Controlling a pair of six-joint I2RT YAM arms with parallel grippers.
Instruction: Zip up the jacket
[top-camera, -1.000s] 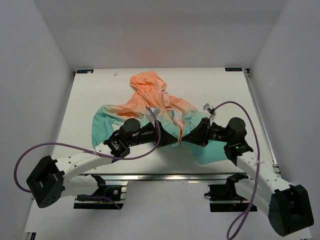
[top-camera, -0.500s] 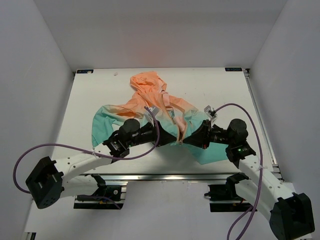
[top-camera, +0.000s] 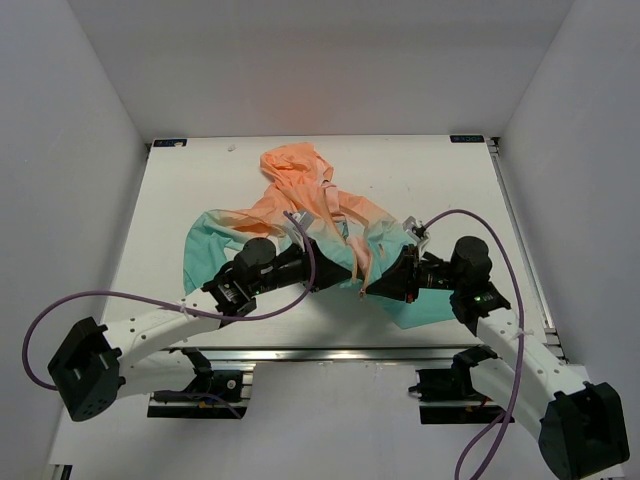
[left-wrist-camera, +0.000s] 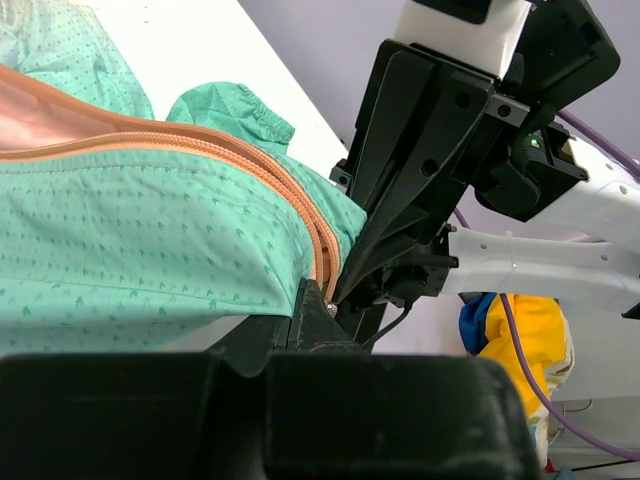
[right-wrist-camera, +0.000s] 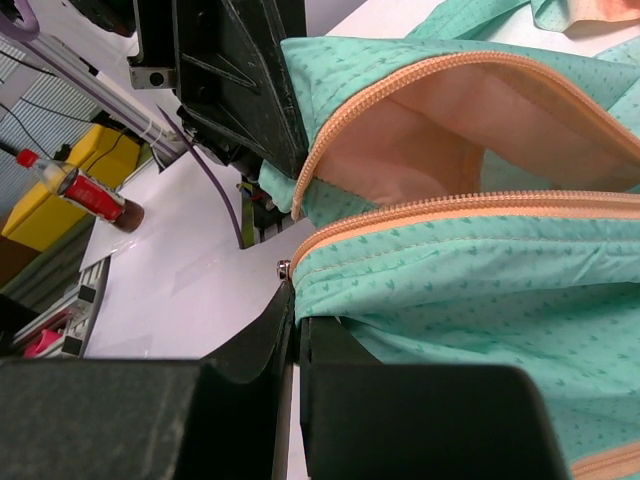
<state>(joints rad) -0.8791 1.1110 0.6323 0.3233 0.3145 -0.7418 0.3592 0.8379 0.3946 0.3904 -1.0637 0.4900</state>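
Observation:
The jacket (top-camera: 300, 205) lies in the middle of the table, peach-orange hood at the far side, teal hem towards me. Its orange front zipper (top-camera: 362, 262) is open at the hem. My left gripper (top-camera: 345, 281) is shut on the left hem corner; in the left wrist view the teal cloth and zipper tape (left-wrist-camera: 300, 215) run into its closed jaws (left-wrist-camera: 312, 315). My right gripper (top-camera: 368, 288) is shut on the right hem corner; in the right wrist view the zipper edge (right-wrist-camera: 450, 210) enters its closed jaws (right-wrist-camera: 296, 310). The two grippers face each other, almost touching.
The white table (top-camera: 190, 180) ends at a metal rail (top-camera: 340, 352) along its near edge. White walls stand on three sides. A teal sleeve (top-camera: 200, 255) spreads to the left, partly under my left arm (top-camera: 170, 322).
The right gripper has moved slightly towards the near edge, drawing its hem corner with it. The right arm has come down a little.

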